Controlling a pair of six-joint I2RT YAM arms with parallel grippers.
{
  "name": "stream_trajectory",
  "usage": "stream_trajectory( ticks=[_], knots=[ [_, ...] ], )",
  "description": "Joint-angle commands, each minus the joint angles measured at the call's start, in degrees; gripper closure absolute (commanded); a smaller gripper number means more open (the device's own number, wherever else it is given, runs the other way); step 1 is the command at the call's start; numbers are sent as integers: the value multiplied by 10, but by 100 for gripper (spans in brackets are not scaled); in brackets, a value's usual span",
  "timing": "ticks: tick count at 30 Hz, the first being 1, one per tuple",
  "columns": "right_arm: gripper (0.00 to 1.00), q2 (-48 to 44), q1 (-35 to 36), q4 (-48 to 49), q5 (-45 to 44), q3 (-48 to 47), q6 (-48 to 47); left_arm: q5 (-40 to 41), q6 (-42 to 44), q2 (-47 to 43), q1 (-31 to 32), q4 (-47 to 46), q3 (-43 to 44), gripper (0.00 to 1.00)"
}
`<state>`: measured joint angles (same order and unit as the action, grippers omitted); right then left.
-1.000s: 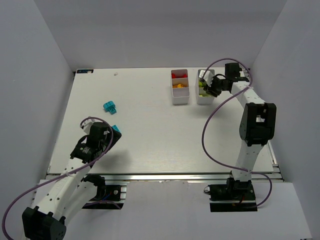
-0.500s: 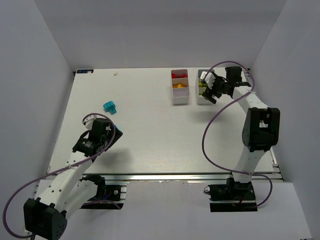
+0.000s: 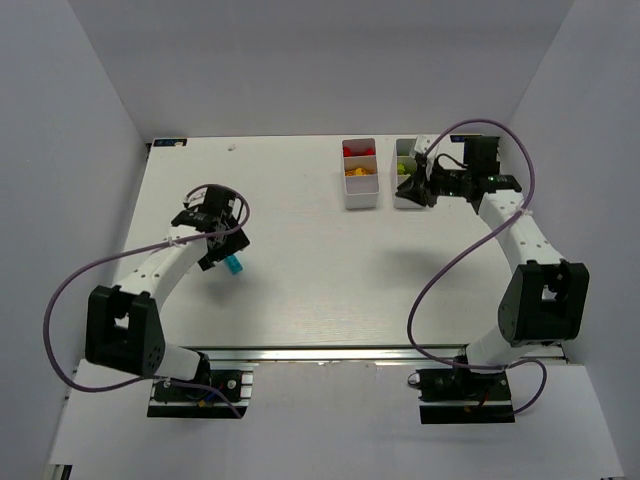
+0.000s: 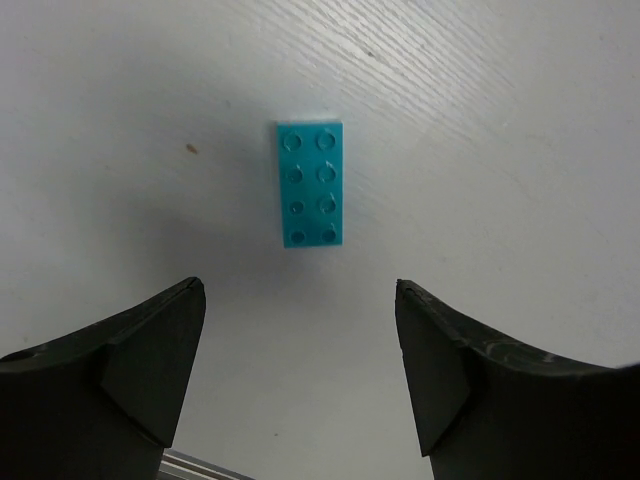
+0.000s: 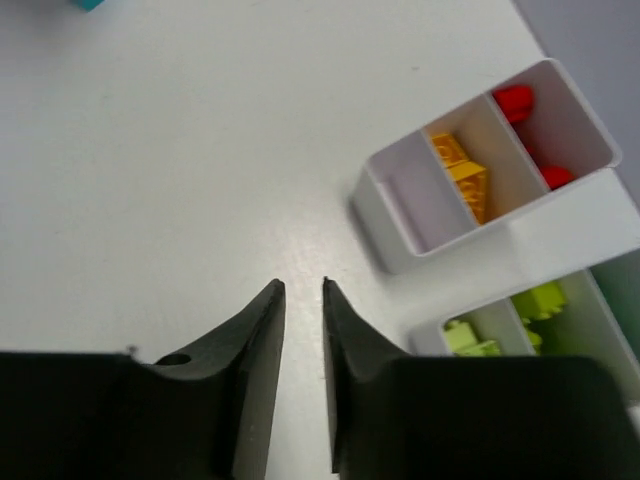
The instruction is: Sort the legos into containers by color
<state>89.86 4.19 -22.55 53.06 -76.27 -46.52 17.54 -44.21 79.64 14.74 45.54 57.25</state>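
Left jaws hung wide over cyan lego (image 4: pixel 311 184); right jaws nearly closed, empty; pickup step, you had to lower, clamp

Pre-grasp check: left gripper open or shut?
Open. The left gripper shows its jaws wide apart in the wrist view; the cyan brick lies flat on the table, untouched.

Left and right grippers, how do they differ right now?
The left arm's black two-finger gripper has its jaws wide apart; the right arm's black gripper has them nearly together. The left one has a flat cyan eight-stud plastic brick just ahead of it; the right one faces bare tabletop beside a white three-compartment plastic bin. Both are empty.
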Motion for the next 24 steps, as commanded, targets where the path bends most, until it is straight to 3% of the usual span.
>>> stream_trajectory(
  ticks=[1, 2, 6, 14, 24],
  knots=[
    [71, -50, 7, 17, 47, 54, 64, 13, 61, 38, -16, 10, 41, 14],
    [65, -62, 7, 23, 47, 61, 69, 13, 70, 48, -21, 6, 43, 14],
    [61, -75, 7, 34, 48, 78, 78, -11, 80, 89, -29, -25, 41, 19],
    [59, -77, 7, 42, 51, 82, 94, -29, 82, 140, -34, -78, 31, 34],
    [58, -81, 7, 47, 50, 80, 108, -22, 82, 166, -41, -107, 3, 38]
  ],
)
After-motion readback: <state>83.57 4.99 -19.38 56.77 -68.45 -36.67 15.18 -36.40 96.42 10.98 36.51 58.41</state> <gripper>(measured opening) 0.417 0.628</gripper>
